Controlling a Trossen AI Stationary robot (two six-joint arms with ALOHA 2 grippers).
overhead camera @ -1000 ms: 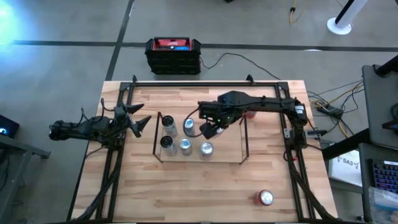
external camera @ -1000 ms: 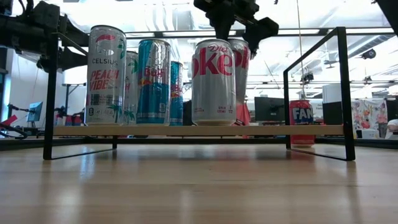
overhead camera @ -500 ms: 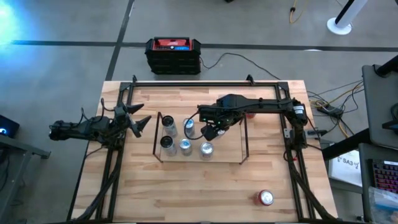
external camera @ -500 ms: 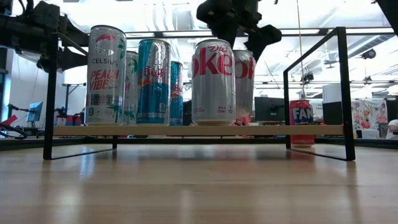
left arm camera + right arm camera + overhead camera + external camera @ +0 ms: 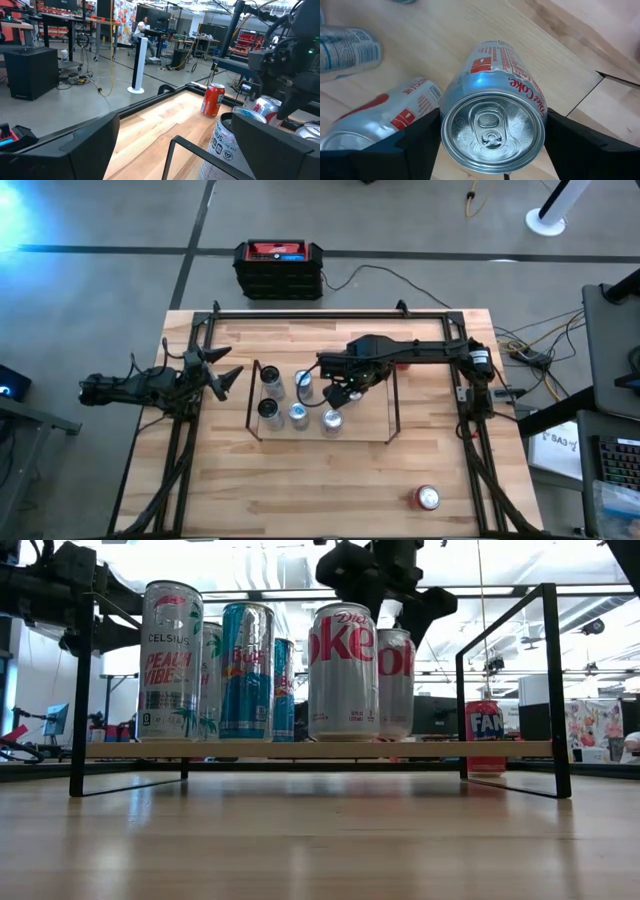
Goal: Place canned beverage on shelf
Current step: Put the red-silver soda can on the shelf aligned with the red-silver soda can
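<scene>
The shelf [image 5: 365, 425] stands mid-table, its light deck [image 5: 300, 749] carrying several upright cans. My right gripper [image 5: 338, 392] hangs over the deck's back row, pointing down, shut on a silver Diet Coke can [image 5: 492, 130]. In the low view that can [image 5: 396, 685] stands upright behind another Diet Coke can [image 5: 343, 670], its base down at the deck line. My left gripper [image 5: 225, 377] waits open at the table's left edge, level, touching nothing. My right gripper pinches the Diet Coke can's upper wall just below the rim [image 5: 445, 115], one finger [image 5: 415, 145] on each opposite side. The fingers come from above, pointing down. The can is upright with its base at the deck; whether it rests there I cannot tell.
A Celsius can [image 5: 171, 660] and blue cans [image 5: 246, 670] fill the deck's left part; its right part is bare. A red can [image 5: 403, 363] stands on the table behind the shelf, another [image 5: 427, 498] near the front right. Black frame rails [image 5: 330, 313] border the tabletop.
My right gripper has gone down with the Diet Coke can, staying shut on it. The can has stayed upright and sunk behind the front Diet Coke can until its base reaches the deck line.
</scene>
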